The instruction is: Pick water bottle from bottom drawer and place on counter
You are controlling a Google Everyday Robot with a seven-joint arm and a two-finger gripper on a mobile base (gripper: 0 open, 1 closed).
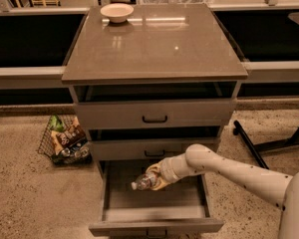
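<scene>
The water bottle (142, 182) lies on its side in the air above the grey floor of the open bottom drawer (154, 199), cap pointing left. My gripper (154, 179) is shut on the water bottle, its cream fingers wrapped around the labelled body. The white arm reaches in from the lower right. Above the three drawers, the glossy grey-brown counter (154, 44) spreads out.
A shallow cream bowl (116, 12) rests on the counter's back left corner. A wire basket of snack packets (65, 141) stands on the speckled floor left of the cabinet. Black chair legs (269, 143) lie at the right. The two upper drawers stand slightly open.
</scene>
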